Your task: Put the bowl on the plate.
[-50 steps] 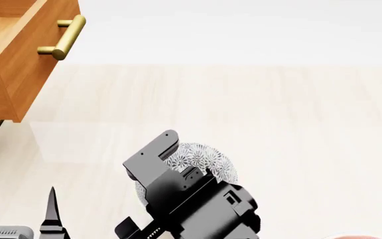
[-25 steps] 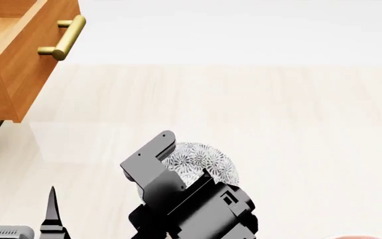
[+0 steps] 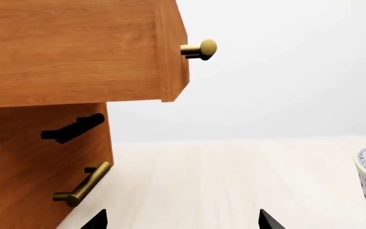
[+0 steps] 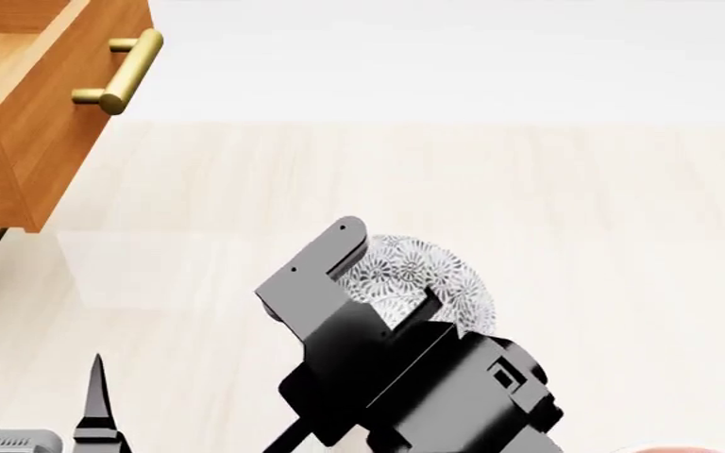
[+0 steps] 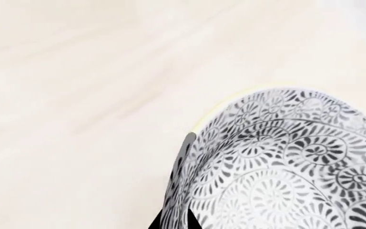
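Right gripper (image 4: 381, 283): my jaws clamp the bowl (image 4: 419, 274) rim | left gripper (image 4: 35, 382): wide, idle at 7 o'clock | progress: bowl held; plate partly seen, placement pending

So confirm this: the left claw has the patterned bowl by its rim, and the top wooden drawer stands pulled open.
Wrong arm. The right claw has the bowl by its rim, as the head view shows; the left claw hangs apart from it, holding nothing. The drawer does stand pulled open.

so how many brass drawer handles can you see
2: one brass handle on the open upper drawer, one lower handle on the cabinet front beneath. Others may sit out of frame.
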Robot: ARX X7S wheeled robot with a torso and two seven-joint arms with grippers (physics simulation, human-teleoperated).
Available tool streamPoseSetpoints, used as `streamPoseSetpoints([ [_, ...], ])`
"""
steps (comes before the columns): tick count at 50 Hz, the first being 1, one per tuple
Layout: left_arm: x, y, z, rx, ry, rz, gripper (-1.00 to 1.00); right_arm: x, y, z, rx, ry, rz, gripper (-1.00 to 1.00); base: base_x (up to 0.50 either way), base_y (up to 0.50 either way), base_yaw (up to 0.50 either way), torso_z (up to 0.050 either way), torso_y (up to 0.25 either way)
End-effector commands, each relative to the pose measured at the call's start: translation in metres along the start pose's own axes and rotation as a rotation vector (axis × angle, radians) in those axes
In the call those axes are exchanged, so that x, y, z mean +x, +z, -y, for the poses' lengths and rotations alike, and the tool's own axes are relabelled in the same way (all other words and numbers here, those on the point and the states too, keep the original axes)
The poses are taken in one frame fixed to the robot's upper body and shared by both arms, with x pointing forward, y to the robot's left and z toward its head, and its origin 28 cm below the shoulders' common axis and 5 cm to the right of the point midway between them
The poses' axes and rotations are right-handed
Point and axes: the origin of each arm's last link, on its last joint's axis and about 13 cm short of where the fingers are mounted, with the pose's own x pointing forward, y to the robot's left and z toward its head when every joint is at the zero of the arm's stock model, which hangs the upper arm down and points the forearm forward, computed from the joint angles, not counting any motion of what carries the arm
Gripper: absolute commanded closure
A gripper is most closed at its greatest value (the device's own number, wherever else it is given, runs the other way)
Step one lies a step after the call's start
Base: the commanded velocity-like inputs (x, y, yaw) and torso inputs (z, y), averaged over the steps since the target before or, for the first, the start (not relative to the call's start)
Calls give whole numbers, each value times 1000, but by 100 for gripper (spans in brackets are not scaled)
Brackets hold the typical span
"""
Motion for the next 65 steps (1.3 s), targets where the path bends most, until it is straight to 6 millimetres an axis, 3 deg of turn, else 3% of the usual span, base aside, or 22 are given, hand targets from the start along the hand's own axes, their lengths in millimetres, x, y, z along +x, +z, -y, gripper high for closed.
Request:
streamPoseSetpoints([
  [1, 0, 1, -1, -1, 2, 3, -100, -38, 11, 16, -66, -123, 42, 100, 0, 0, 0, 0, 0],
  [16, 0, 3, 0, -1, -4, 5, -100, -86, 17, 24, -145, -243, -4, 100, 0, 0, 0, 0, 0],
  [31, 2, 5, 0, -2, -5, 9, -100, -128, 0, 37, -55, -325, -2, 100, 0, 0, 0, 0, 0],
  [55, 1, 4, 0, 4, 0, 9, -100, -166, -44, 41, 99, -407, -2, 100, 0, 0, 0, 0, 0],
  [65, 1, 4, -1, 2, 3, 9, -100, -172, -67, 39, 150, -420, -45, 100, 0, 0, 0, 0, 2],
])
